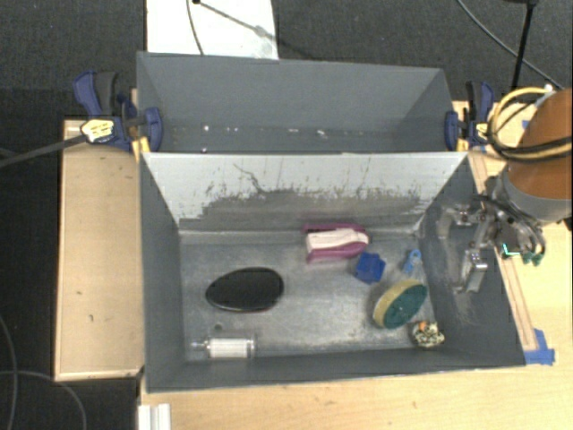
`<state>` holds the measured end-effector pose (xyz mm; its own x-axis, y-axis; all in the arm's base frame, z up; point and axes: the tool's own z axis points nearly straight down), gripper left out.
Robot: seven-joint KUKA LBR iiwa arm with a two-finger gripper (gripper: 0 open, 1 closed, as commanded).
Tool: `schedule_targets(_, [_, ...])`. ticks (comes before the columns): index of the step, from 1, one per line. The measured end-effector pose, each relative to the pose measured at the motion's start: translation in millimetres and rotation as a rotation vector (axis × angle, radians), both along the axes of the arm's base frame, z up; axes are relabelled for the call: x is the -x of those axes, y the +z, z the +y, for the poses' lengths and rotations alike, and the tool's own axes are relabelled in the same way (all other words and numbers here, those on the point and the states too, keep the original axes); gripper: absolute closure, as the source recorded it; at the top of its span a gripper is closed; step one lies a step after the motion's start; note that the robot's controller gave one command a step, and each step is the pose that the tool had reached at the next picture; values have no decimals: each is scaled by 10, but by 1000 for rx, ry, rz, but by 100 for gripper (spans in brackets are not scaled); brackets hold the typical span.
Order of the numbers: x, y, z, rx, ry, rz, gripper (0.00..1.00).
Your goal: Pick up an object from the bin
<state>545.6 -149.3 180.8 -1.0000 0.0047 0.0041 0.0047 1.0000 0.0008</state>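
Note:
My gripper [471, 276] hangs over the bin's sloping right wall with nothing in it. Nearest to it, down and to its left on the bin floor, lies a round green and yellow disc [399, 304]. A small speckled lump [427, 334] sits just below that disc in the front right corner. A thin blue piece [411, 261] leans near the foot of the right wall, and a small blue block [369, 267] lies left of it.
A pink and white oblong thing [336, 242] lies at the back middle of the floor. A flat black oval [244, 290] rests at the left, with a small clear and white cylinder [228, 348] by the front left wall.

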Motion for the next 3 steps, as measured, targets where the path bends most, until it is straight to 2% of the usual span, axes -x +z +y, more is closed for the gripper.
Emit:
schedule_targets(1, [301,-1082,80,2,530,-16,0])
schedule_targets(2, [681,-790,721,-4,563,-8,0])
schedule_targets(3, [655,-669,1126,-1,697,-10,0])
